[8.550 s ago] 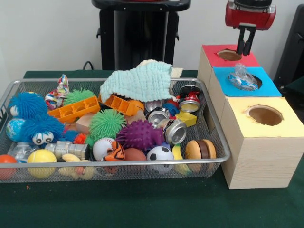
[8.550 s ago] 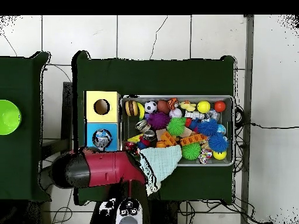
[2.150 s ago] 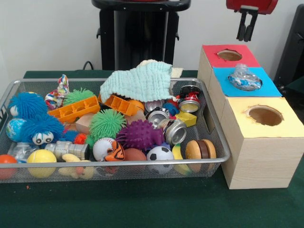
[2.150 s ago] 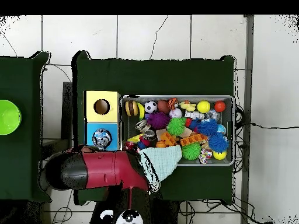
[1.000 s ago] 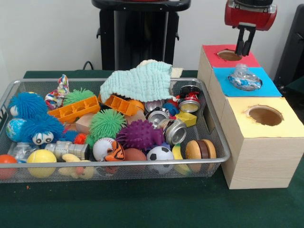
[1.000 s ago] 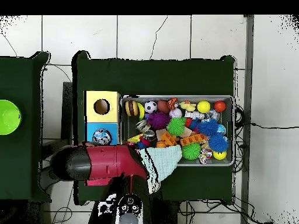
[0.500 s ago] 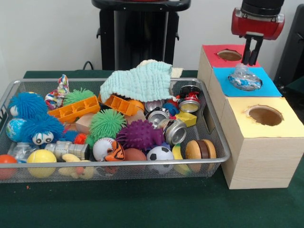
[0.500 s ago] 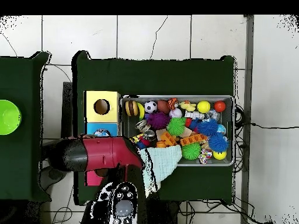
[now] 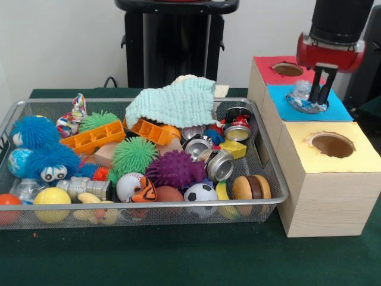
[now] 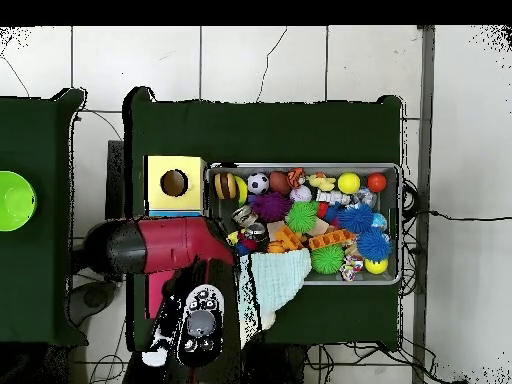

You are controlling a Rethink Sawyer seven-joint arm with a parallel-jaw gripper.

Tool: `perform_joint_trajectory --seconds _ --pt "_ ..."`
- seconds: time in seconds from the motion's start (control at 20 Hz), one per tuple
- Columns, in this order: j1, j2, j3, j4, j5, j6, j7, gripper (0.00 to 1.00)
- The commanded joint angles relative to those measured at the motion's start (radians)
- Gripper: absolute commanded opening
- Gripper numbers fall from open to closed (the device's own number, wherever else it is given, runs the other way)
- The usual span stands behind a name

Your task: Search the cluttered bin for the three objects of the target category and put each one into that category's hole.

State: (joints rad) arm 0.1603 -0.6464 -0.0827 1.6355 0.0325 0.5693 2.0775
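One crushed plastic bottle (image 9: 305, 99) sits jammed across blue hole (image 9: 309, 101), not dropped through. My gripper (image 9: 318, 90) now down over it from red hole (image 9: 287, 69), fingers shut, holding nothing. Next: push it in, I reckon. Bin (image 9: 262, 173) untouched.

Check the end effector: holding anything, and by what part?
Holding nothing. The end effector is down at the crushed bottle sitting on the blue hole, but its fingers are shut on nothing.

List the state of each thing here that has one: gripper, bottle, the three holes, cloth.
gripper: fingers shut, down at the bottle
plastic bottle: crumpled, stuck on the blue hole
red hole: clear
yellow hole: clear
mint cloth: draped over the bin's far rim
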Motion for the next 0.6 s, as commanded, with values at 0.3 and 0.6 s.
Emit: perform_joint_trajectory --seconds 0.3,0.6 --pt "0.1 0.325 -0.17 -0.159 -0.065 0.104 0.19 0.0" --pt "0.096 0.312 -0.175 -0.148 -0.031 0.122 0.157 0.0"
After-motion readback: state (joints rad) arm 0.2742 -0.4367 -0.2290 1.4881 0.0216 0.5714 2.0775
